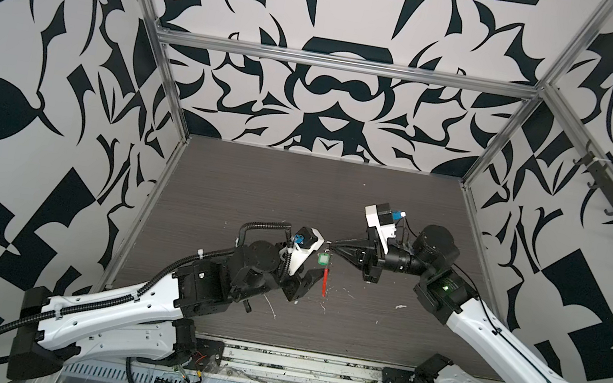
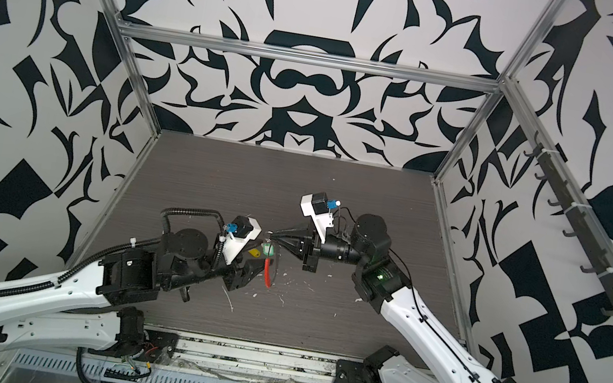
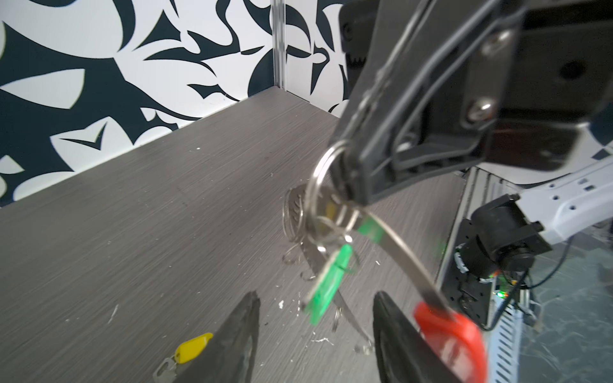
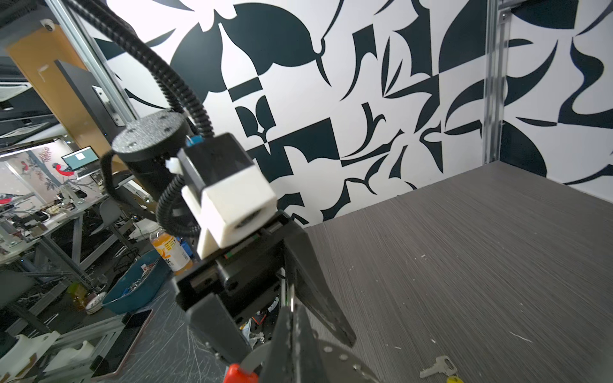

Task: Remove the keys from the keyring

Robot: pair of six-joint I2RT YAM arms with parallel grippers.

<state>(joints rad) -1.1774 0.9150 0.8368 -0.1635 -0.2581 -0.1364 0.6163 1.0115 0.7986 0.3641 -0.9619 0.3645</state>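
- Yr left end effector (image 3: 317, 298) sits half-wide, empty, over scuffed grey worktop (image 3: 149, 238); b/w patterned walls (image 3: 99, 66) around.
- Yr right end effector (image 3: 345, 185) pinches keyring (image 3: 396, 243) aloft; green-tag key (image 3: 326, 285) hangs off it, blurred.
- Yellow-tag key (image 3: 194, 343) lies on worktop, blade part-hidden.

Left gripper (image 1: 302, 284): jaws parted, sitting low, just left of the hanging lower end of the keyring (image 1: 324, 282), angled toward it. Right gripper (image 1: 331, 243): jaws clamped on the keyring's top, wrist level, reaching in from the keyring's right.
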